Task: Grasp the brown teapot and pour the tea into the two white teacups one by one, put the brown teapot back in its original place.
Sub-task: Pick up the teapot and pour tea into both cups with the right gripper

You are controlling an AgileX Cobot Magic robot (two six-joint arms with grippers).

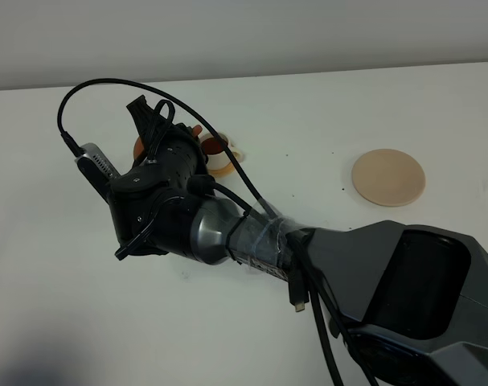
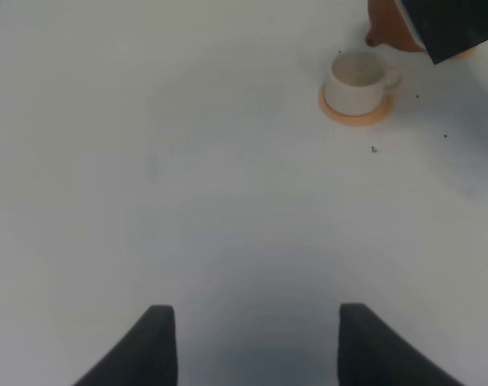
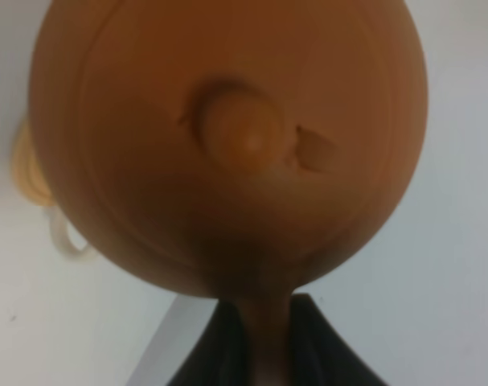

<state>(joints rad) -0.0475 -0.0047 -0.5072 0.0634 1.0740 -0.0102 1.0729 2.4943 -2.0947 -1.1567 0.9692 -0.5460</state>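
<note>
Toward the left of the table [image 1: 83, 322], the right gripper [image 3: 264, 326] is clenched on the straight side handle of the brown teapot [image 3: 227, 137], holding it by the cups. The lid knob faces the wrist camera and the pot fills that view. One white teacup [image 2: 354, 79] sits on an orange coaster [image 2: 340, 115] just beside the pot and looks pale inside; in the high view the arm hides only one of the two cups. The left gripper [image 2: 258, 346] hangs apart, its fingers spread with nothing between them. The pale beige disc [image 1: 388, 178] lies well apart to the right with nothing on it. I judge that the pouring step is in hand, though which cup is being served cannot be told. The next move calls for a slow tilt with the spout kept over a cup's mouth — then the other cup, then the carry back to the disc
</note>
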